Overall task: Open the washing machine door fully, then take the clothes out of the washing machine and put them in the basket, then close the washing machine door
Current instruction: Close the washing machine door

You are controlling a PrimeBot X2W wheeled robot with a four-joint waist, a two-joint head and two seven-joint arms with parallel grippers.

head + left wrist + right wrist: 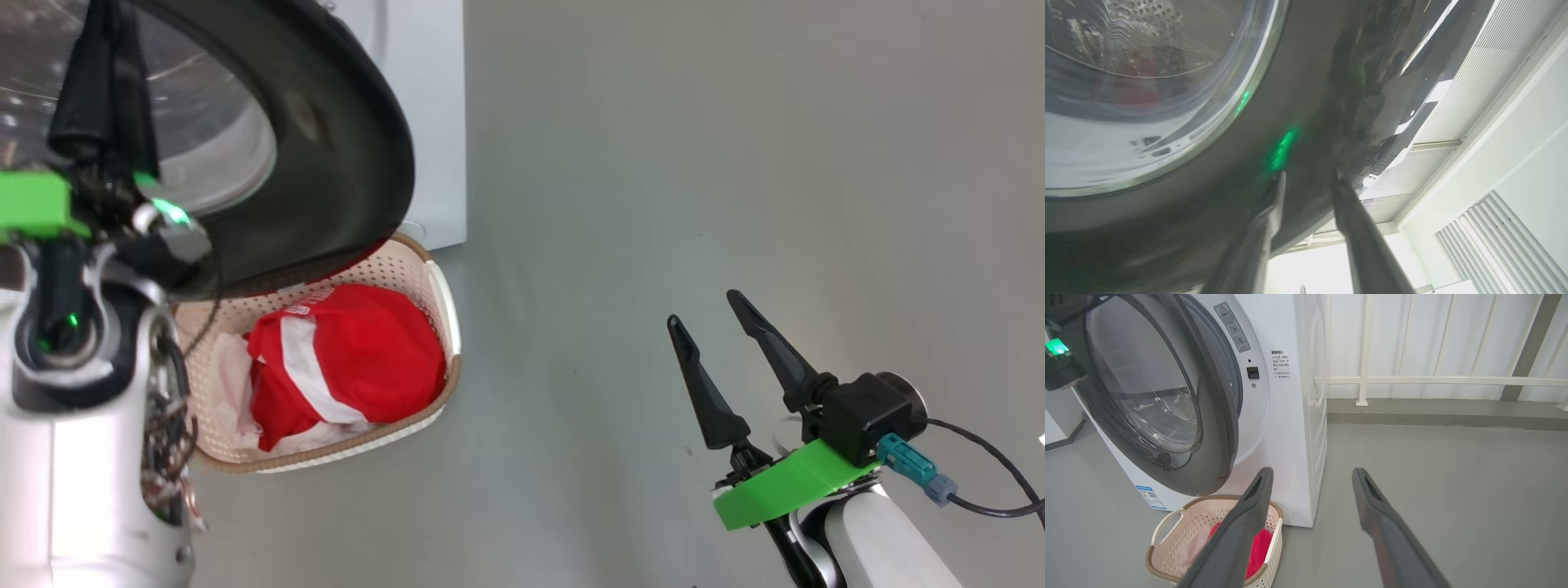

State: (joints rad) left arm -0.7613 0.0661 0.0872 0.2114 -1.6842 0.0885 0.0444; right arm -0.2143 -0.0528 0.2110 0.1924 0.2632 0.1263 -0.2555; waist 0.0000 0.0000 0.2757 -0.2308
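Observation:
The washing machine door [343,163], black-rimmed with a clear glass bowl, stands ajar in front of the white washing machine [1290,437]. My left gripper [1307,174] is open a little, its tips against the door's glossy black rim [1310,61] with nothing between them. In the head view the left gripper [110,33] rises at the far left before the glass. The cream basket [453,367] sits on the floor under the door, with red and white clothes [351,359] inside. My right gripper [703,307] hangs open and empty over the bare floor, well right of the basket [1167,516].
A grey floor [1433,477] stretches to the right of the machine. Behind it a low kerb [1433,410] runs under a white railing [1412,380]. The open door overhangs the basket's far edge.

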